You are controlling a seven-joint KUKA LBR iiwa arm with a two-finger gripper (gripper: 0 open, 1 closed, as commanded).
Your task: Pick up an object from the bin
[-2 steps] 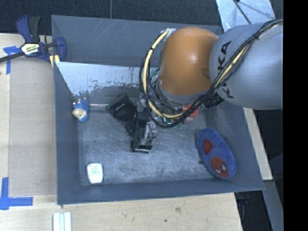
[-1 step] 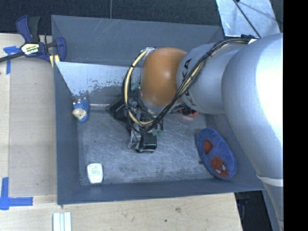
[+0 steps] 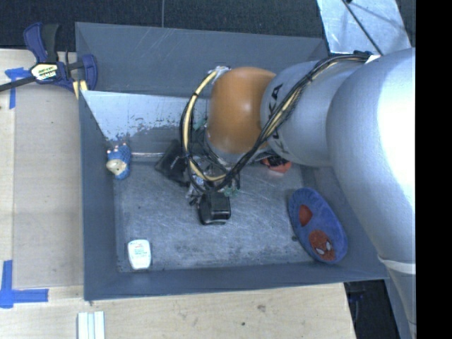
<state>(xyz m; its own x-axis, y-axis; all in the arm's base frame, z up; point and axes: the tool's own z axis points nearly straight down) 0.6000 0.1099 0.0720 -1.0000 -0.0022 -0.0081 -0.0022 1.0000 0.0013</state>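
Camera view: hand (image 3: 214, 209) low over the middle of the bin (image 3: 99, 224); open or closed, cannot tell. Nearest thing is a black object (image 3: 168, 164), just beside it, back-left. Blue slipper (image 3: 319, 228) by right wall; small white piece (image 3: 139, 253) in front-left corner, well apart.

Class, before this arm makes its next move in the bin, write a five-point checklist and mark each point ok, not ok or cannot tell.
1. Gripper inside the bin, low over the middle of the floor: ok.
2. Anything held by it: cannot tell.
3. Black shape just left of it, loose thing or robot part: cannot tell.
4. Blue slipper-shaped item with red patches lies apart by the right wall: ok.
5. Small white piece and blue-and-yellow piece lie apart on the left: ok.
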